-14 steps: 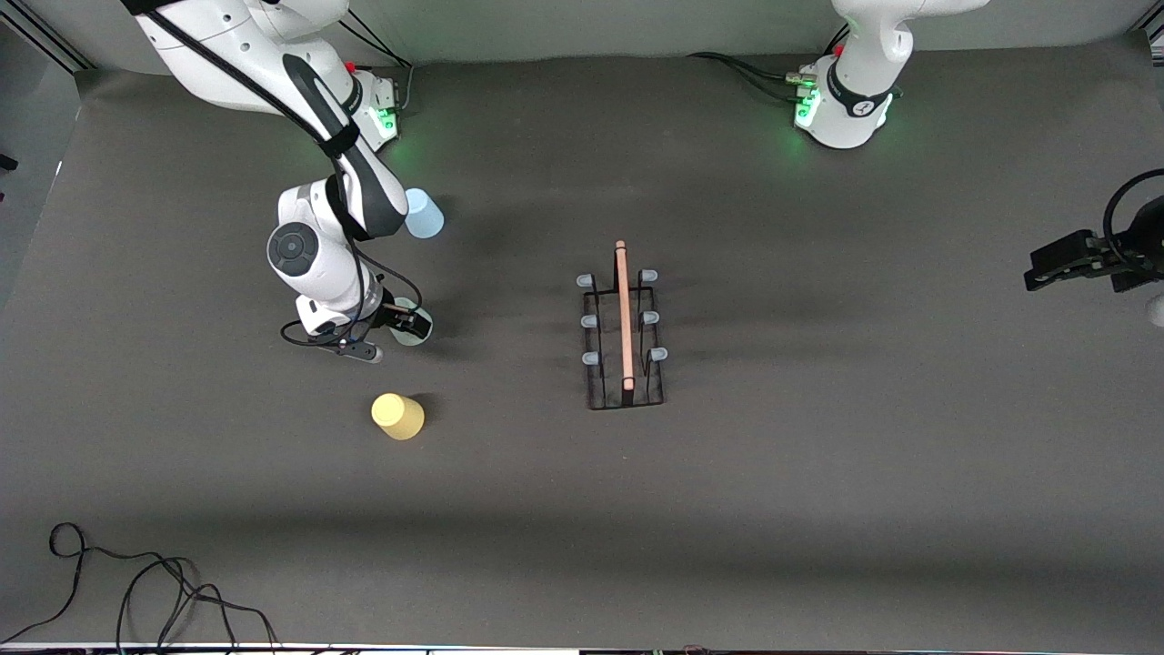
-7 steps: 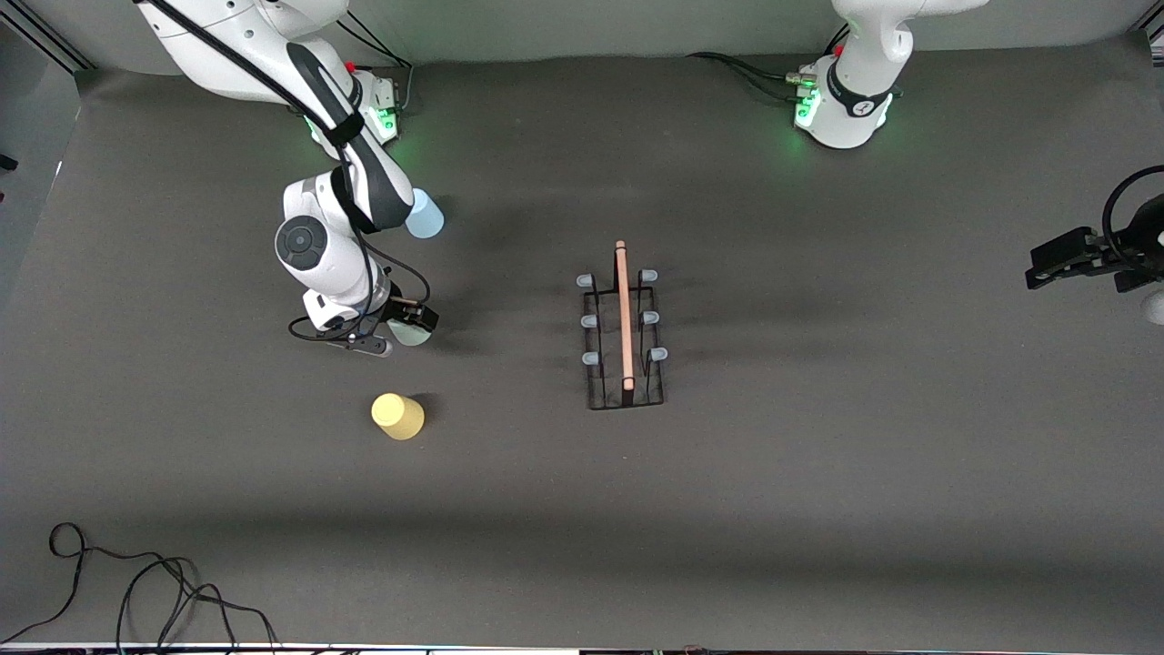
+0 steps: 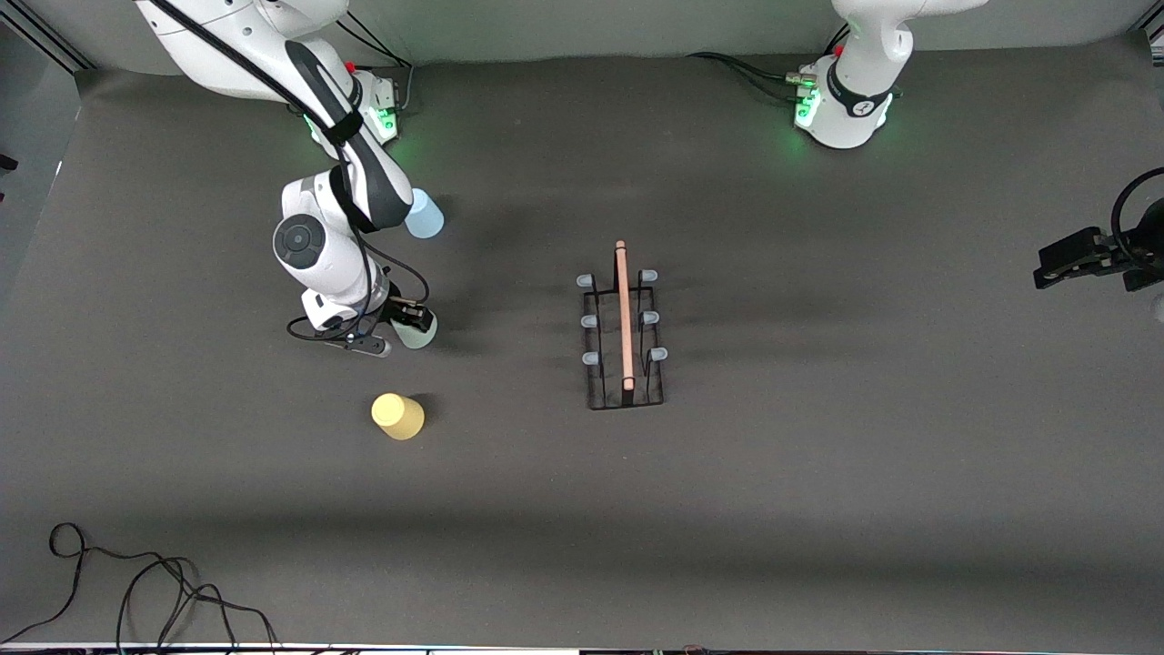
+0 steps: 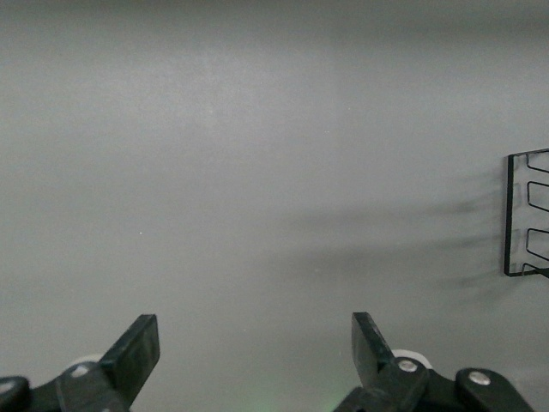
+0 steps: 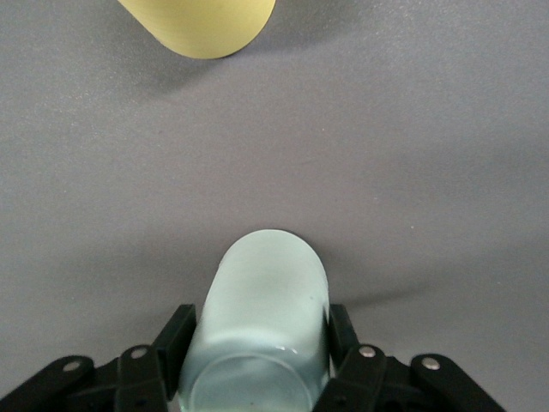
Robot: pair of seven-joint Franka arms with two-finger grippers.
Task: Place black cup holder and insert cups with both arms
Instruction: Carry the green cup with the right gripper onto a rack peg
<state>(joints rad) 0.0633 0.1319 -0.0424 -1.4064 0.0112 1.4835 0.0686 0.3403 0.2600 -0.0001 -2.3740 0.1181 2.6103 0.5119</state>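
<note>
The black cup holder [image 3: 624, 338] stands mid-table with its wooden handle on top and none of its pegs carrying a cup; its wire edge [image 4: 525, 215] also shows in the left wrist view. My right gripper [image 3: 406, 322] [image 5: 260, 330] is down at the table, shut on the pale grey-green cup [image 3: 418, 333] [image 5: 268, 309], with one finger on each side. The yellow cup [image 3: 397, 416] [image 5: 202, 26] sits nearer the front camera. The light blue cup [image 3: 424, 216] is farther off, partly hidden by the right arm. My left gripper [image 3: 1055, 262] [image 4: 253, 335] waits open over the left arm's end of the table.
A loose black cable [image 3: 136, 591] lies on the table's near edge at the right arm's end. Dark bare tabletop [image 3: 818, 455] surrounds the holder.
My right gripper's fingers have closed onto the grey-green cup after shifting a little toward it. My left gripper has drifted slightly toward the table's end.
</note>
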